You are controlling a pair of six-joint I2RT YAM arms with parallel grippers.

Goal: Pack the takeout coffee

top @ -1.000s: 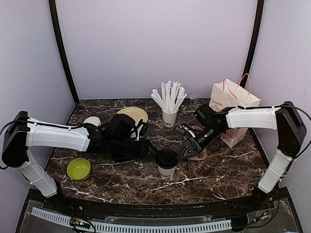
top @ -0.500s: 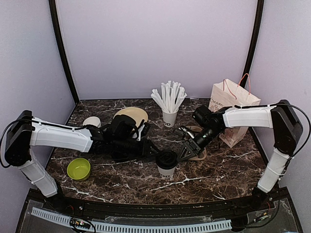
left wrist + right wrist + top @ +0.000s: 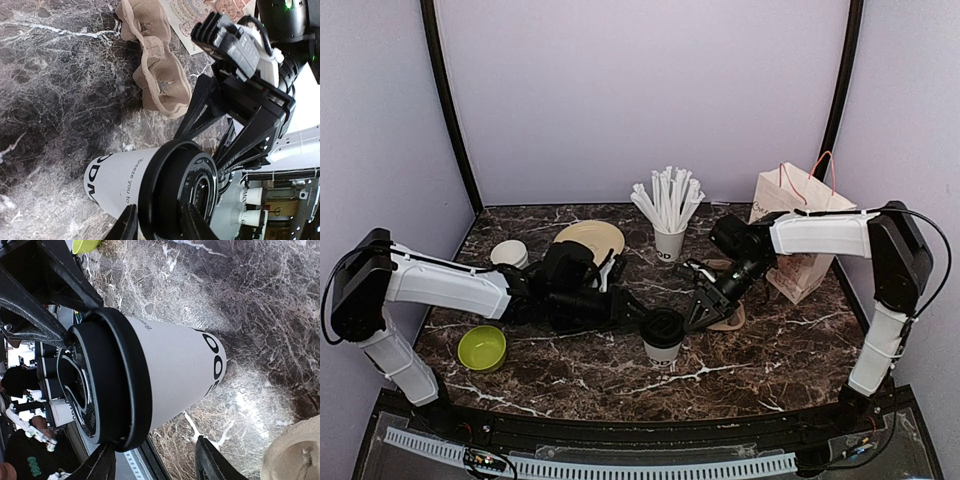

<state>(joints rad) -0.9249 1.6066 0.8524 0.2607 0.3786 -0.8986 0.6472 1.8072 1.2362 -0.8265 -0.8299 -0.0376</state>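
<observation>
The takeout coffee stands upright on the marble table, near the middle and toward the near edge. Its white wall carries big black letters, "OO" from the right wrist view, and small print ending "…eze you to". The left gripper reaches the black lid's rim from the left; whether it pinches the rim I cannot tell. The right gripper straddles the cup from the right, jaws spread, one finger clear of the wall. The script on the paper bag, far right, is too small to read.
</observation>
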